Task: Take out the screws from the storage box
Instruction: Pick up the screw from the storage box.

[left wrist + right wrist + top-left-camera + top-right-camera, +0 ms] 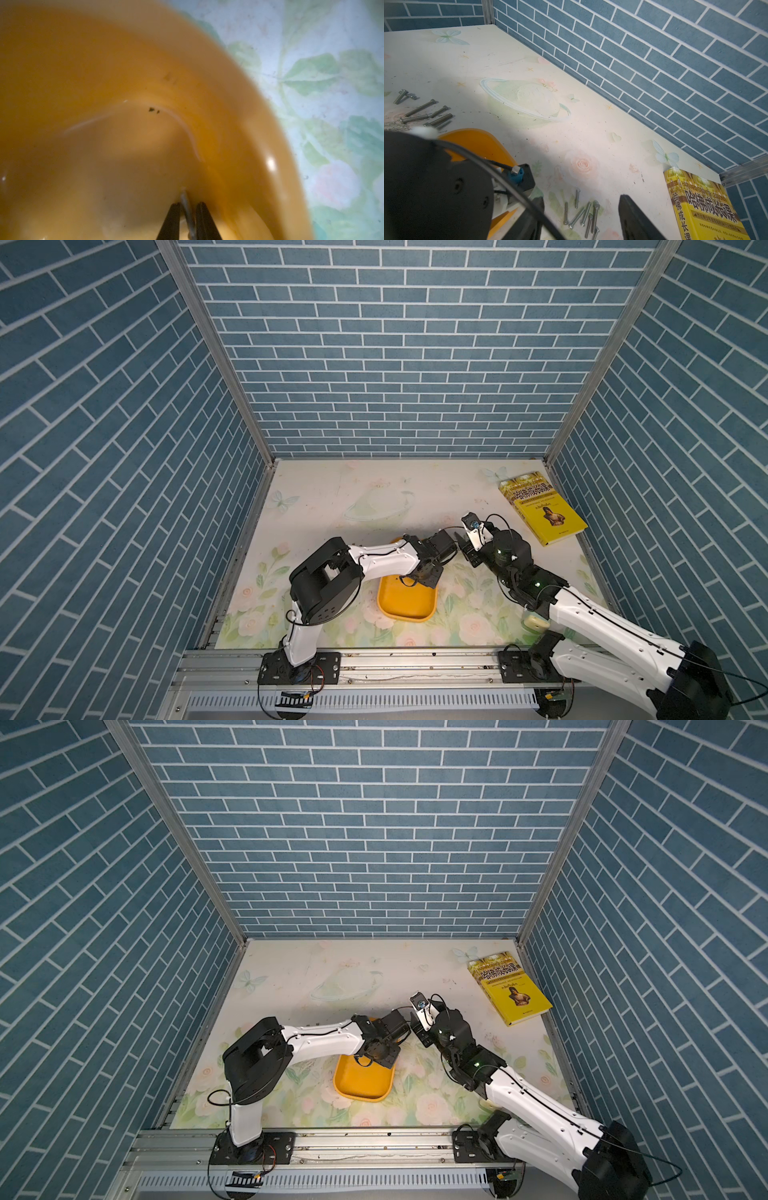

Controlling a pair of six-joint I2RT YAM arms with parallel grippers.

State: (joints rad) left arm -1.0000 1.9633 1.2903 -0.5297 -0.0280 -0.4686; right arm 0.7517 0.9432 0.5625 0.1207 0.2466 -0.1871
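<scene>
Shows the left gripper (188,205) clamped on one thin silver-grey metal screw (184,196) inside the shallow yellow-orange plastic storage box (409,608), close to its wall. Shows the right gripper (581,199), jaws apart and empty, above the floral-printed table (529,128). Shows more screws (425,112) lying on the table outside the box, in two clusters.

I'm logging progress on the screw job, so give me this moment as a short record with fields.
storage box: yellow-orange tray, floor bare wherever visible
left gripper: inside the tray, jaws closed on a screw
right gripper: open, holding nothing, above the table beside the tray
loose screws: two groups on the table, one beside the tray, the other beneath the right gripper
book: yellow, lying at the table's far right corner
</scene>
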